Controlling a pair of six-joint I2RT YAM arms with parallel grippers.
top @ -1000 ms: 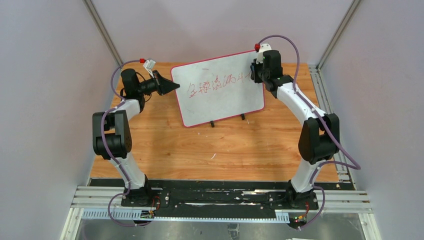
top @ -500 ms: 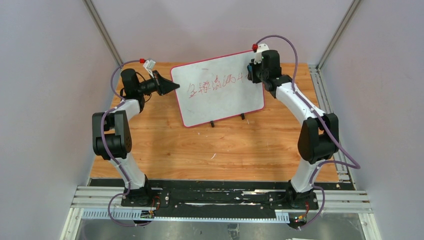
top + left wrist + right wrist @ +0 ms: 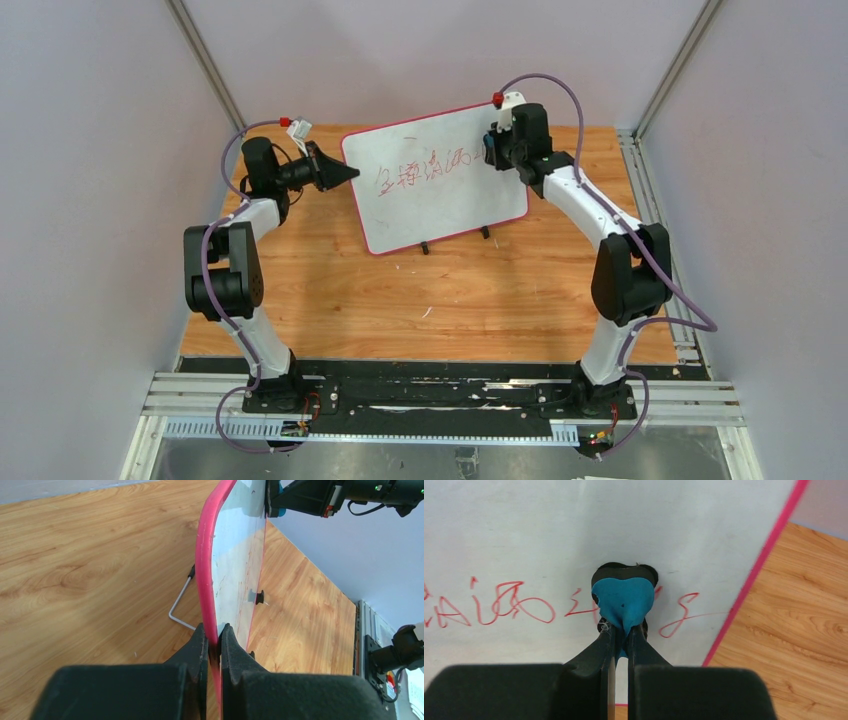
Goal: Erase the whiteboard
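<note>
The whiteboard stands tilted on its two black feet at the back of the table, red characters across its upper part. My left gripper is shut on its left pink edge. My right gripper is shut on the small blue-and-black eraser, which presses on the board face among the red characters near the right edge. In the left wrist view the eraser touches the board at the far end.
The wooden table lies in front of the board. A bent wire stand props the board from behind. Grey walls and metal rails enclose the table. The black base rail runs along the near edge.
My right gripper has slid left along the board with the eraser; the red marks at the right end of the writing are still there. The left gripper and board have not moved.
</note>
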